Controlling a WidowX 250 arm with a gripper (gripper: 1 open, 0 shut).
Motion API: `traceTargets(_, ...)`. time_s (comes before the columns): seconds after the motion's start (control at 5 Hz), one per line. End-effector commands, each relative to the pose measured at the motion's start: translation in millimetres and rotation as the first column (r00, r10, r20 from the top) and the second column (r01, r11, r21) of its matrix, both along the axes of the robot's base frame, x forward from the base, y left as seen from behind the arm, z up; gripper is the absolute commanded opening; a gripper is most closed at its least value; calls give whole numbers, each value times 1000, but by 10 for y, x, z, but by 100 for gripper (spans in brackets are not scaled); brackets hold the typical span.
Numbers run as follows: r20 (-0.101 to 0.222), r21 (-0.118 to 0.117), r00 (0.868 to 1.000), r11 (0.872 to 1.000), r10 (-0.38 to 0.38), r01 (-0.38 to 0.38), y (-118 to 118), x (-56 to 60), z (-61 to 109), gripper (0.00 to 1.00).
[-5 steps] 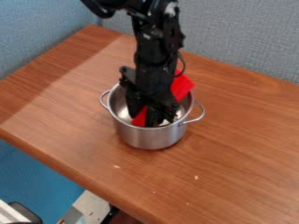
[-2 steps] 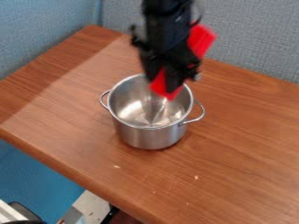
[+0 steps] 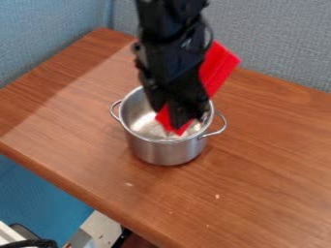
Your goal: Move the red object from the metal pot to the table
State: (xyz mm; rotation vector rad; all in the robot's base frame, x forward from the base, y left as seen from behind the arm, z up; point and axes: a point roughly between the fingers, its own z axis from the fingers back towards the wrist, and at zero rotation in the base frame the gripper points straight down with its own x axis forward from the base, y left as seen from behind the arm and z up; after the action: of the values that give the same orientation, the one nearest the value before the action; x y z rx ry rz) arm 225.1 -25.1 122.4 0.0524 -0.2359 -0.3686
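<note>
The red object (image 3: 222, 65) is a bright red bar held tilted in my black gripper (image 3: 179, 114), which is shut on it. Its upper end sticks out to the right of the fingers and its lower end shows between the fingertips, just above the rim. The metal pot (image 3: 153, 148) stands on the table (image 3: 65, 87) directly under the gripper, shiny, with a loop handle on each side. The arm hides most of the pot's inside.
The wooden table's front edge runs diagonally from the left to the bottom right, with a drop beyond it. A blue wall stands behind the table. Bare tabletop lies to the left and right of the pot.
The gripper rose out of the pot with the red object in it. The bar, earlier down inside the pot, now hangs above the rim. The pot stayed in place.
</note>
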Motion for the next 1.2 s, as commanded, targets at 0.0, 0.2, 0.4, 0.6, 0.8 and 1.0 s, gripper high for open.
traceTargets(0.0,12,0,999,999,-41,41,-125,-116,-96,0)
traceTargets(0.2,-21,-4,997,997,-71,71,-242,-162,-298,0)
traceTargets(0.4,-92,-9,993,997,-79,79,-314,-184,-568,0)
traceTargets(0.6,-135,1,990,999,-37,38,-308,-114,-797,0)
traceTargets(0.8,-167,11,986,1000,-19,22,-273,-125,-901,0)
traceTargets(1.0,-195,27,981,1000,-4,9,-242,-131,-1002,0)
